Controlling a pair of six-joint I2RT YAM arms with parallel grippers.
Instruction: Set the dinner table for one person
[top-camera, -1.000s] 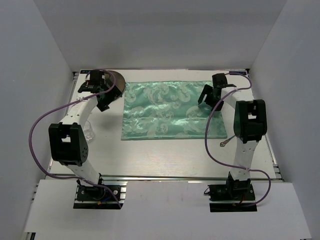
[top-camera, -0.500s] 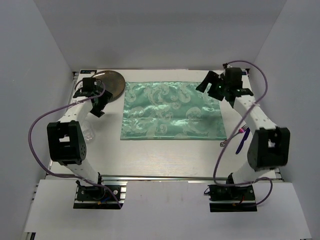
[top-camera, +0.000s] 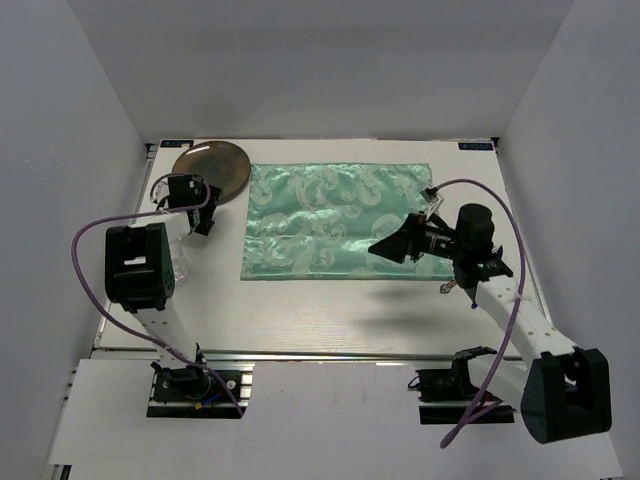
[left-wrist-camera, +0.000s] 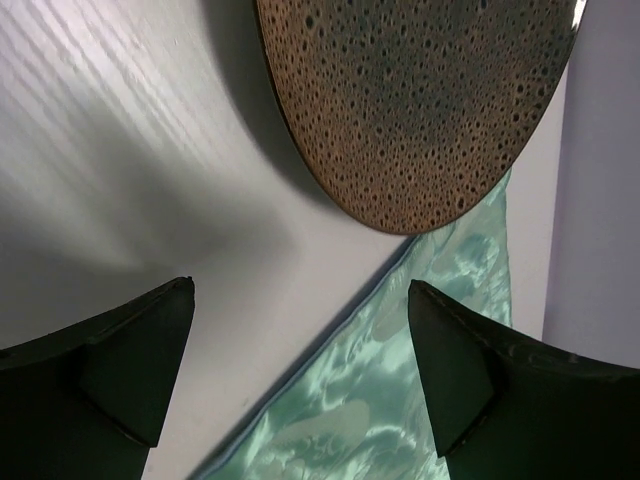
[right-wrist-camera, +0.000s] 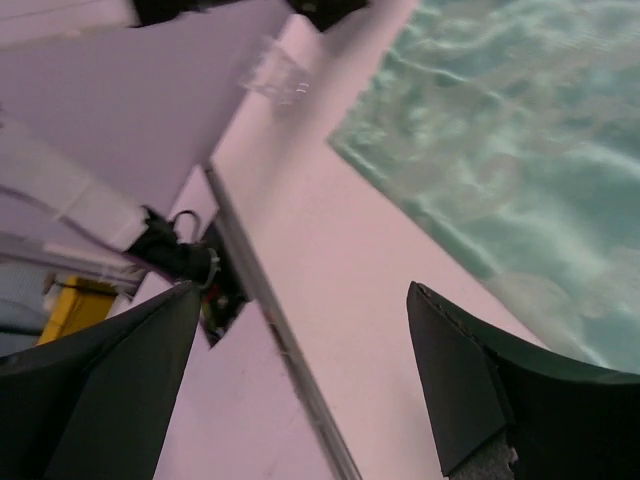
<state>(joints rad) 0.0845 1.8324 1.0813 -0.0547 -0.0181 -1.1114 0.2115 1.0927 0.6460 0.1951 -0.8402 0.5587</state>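
Tabletop (top-camera: 330, 310) (white, rail-edged) is seen beneath the green placemat (top-camera: 345, 222). Left tool (left-wrist-camera: 300, 295) is held spread just left of it, by the speckled brown plate (top-camera: 212, 168); right tool (right-wrist-camera: 300, 290) is spread over its right part.

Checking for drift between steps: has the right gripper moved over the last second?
Yes. The right gripper, open, has swung from the far right corner of the green placemat toward the near side, and is now over its near right part.
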